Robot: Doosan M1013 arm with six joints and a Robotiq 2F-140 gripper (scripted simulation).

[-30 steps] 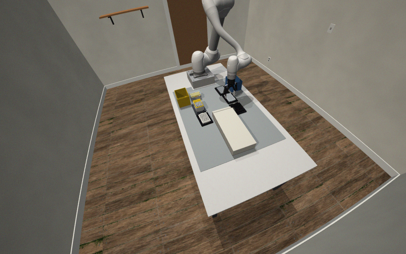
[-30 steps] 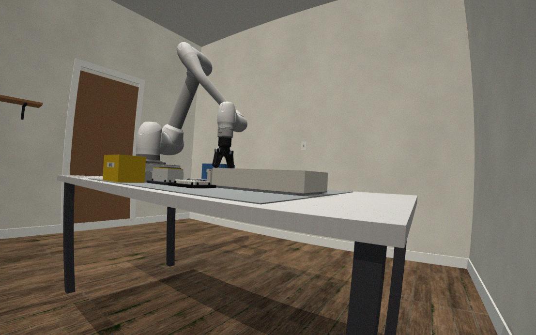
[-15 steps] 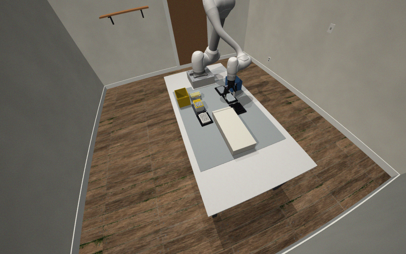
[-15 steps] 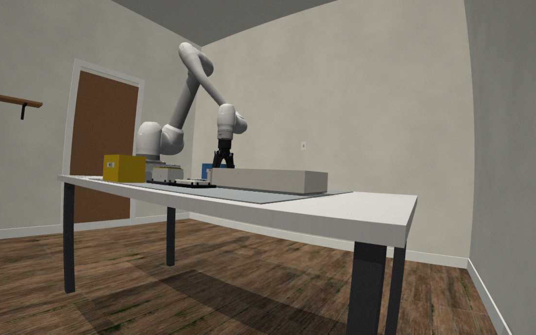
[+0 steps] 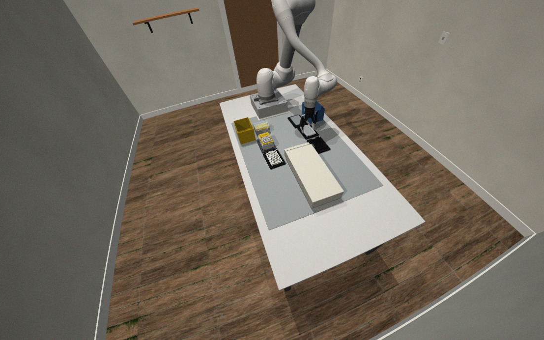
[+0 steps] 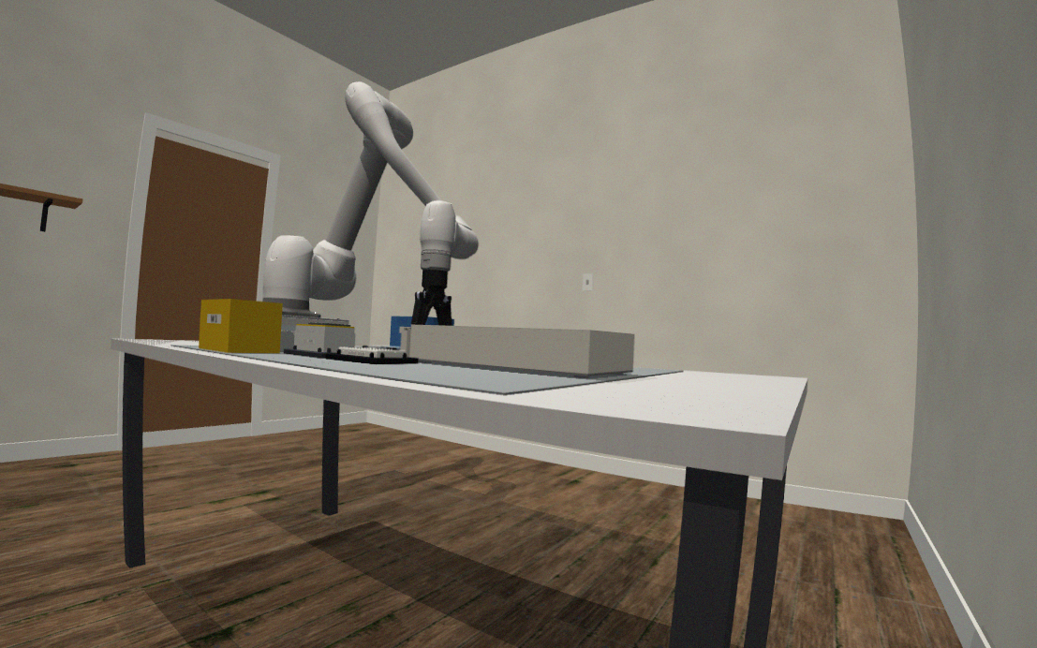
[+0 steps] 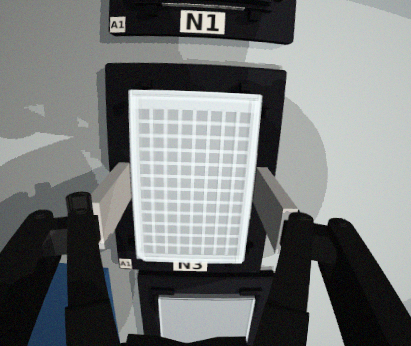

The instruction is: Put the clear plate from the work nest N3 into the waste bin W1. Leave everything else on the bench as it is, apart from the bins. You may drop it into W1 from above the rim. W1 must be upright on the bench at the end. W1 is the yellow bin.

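Near the far right corner of the grey mat (image 5: 352, 169), beside the arm's pedestal (image 5: 283, 110), the clear plate (image 7: 192, 174) lies flat in the black work nest N3 (image 7: 274, 85), its grid of wells facing up. The gripper (image 7: 195, 206) hangs directly over it with the jaws apart, one pale pad (image 7: 113, 201) standing just beside each long edge of the plate; the fingers have not clamped, and whether either pad touches the plate wall cannot be told from the wrist view. Nest N1 (image 7: 203, 22) lies just in front of N3 and carries a dark plate. The yellow bin W1 (image 5: 244, 129) stands upright near the far left corner of the mat, well apart from N3, with tip boxes (image 5: 265, 137) and the long white box (image 5: 312, 173) between and beside the route. The plate is judged light, rigid, smooth-walled thin plastic: it may slip under a weak grip and could crack or pop out under excess force. Take hold across the short span, on the two long side walls near their middle, so that the plate lifts level out of the nest.
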